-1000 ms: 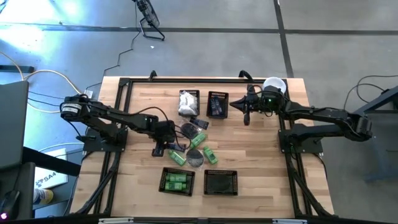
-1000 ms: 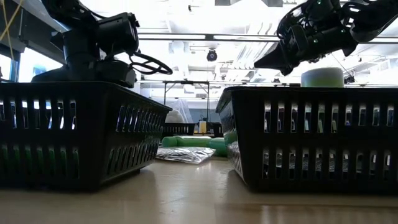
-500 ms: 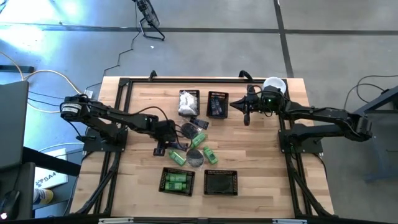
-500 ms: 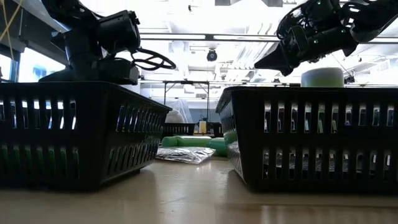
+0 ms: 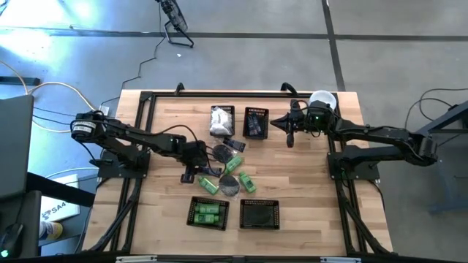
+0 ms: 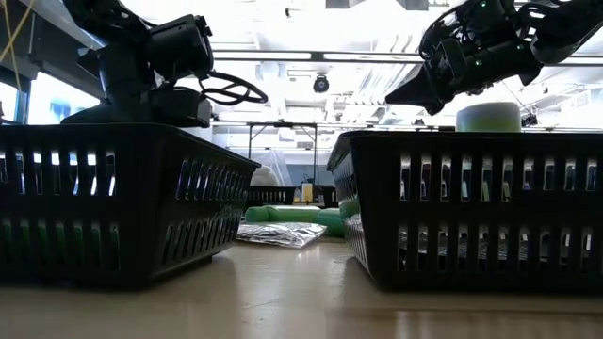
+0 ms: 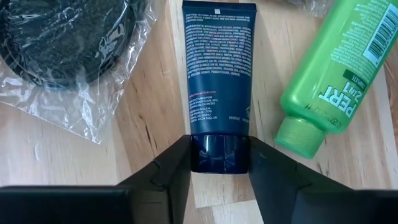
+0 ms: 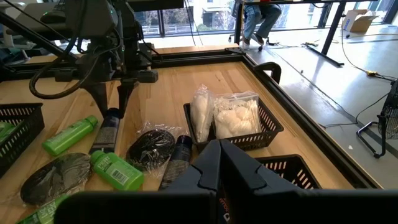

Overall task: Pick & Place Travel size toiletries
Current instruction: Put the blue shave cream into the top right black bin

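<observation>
Two tools are in my view. My left tool point(image 7: 219, 163) is down on the worktop point(image 5: 307, 183), its fingers point(image 7: 171, 171) closed against either side of the cap of a dark blue tube point(image 7: 217, 81), which lies flat and points straight ahead of the tool. Just beside that tube, on one side, I see a black item in clear wrap point(image 7: 68, 43); on the other side lies a bright green bottle point(image 7: 336, 74), tilted, its cap near the tool's finger. From above, more green bottles point(image 5: 246, 181) and a grey disc point(image 5: 229, 186) lie a little beyond this tool toward the worktop's middle. Nearer the front edge stand two black baskets: one holds green bottles point(image 5: 208, 212), the other point(image 5: 260, 214) looks dark inside.

Farther right, a basket of white packets point(image 5: 221, 120) and a basket of dark pieces point(image 5: 255, 122) sit at the far side. My right tool point(image 5: 288, 130) hangs above the worktop just beside that second basket, clenched on nothing, with the pale-green cylinder point(image 5: 322, 100) behind it.
</observation>
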Robot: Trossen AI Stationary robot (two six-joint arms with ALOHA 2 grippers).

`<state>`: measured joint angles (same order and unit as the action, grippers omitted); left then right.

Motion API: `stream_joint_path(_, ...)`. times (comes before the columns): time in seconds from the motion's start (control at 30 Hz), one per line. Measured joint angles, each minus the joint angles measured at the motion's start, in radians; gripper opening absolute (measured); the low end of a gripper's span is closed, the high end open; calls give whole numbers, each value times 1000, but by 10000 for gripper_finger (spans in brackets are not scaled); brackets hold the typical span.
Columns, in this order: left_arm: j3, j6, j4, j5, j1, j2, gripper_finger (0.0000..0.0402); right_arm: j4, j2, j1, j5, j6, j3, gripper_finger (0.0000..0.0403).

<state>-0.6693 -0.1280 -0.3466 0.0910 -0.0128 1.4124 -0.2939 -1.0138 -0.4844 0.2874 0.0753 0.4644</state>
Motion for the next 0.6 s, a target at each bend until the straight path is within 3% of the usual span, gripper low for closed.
stream_joint_path(0.4, 0, -23, 11, 2, -7, -1, 134, 0, 0, 0, 0, 0, 0, 3)
stream_joint_path(0.6, 0, -62, 4, 77, -73, -1, 134, -1, 0, 0, 0, -1, 0, 3)
